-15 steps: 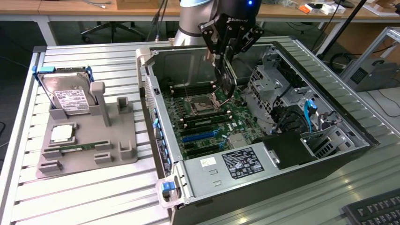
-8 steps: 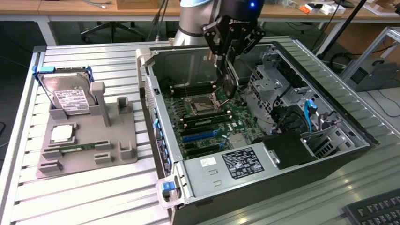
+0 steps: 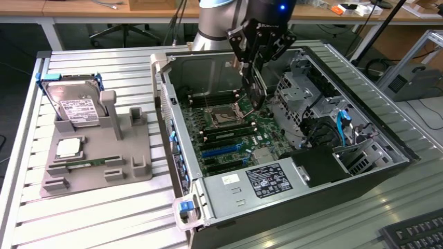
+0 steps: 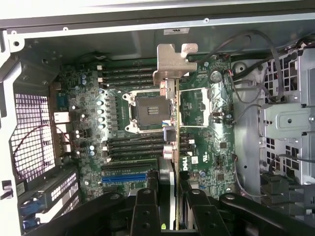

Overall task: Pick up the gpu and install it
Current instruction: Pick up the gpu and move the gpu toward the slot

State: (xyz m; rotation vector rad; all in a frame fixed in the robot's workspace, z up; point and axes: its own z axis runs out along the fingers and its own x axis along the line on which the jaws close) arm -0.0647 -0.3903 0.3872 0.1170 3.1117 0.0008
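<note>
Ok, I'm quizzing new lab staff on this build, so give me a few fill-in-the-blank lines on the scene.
1. The gripper is shut on the ____.
2. It hangs over the motherboard inside the open computer ____.
3. The hard drive stands outside the case, on the exterior view's ____.
Missing: gpu; case; left.

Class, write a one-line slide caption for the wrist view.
Gripper holds the gpu edge-on above the motherboard inside the open computer case.

Bright, even room light falls on the table (image 3: 104, 218), the case (image 3: 204, 67) interior lies shadowed, and the gpu (image 4: 172, 66) bracket glints.
</note>
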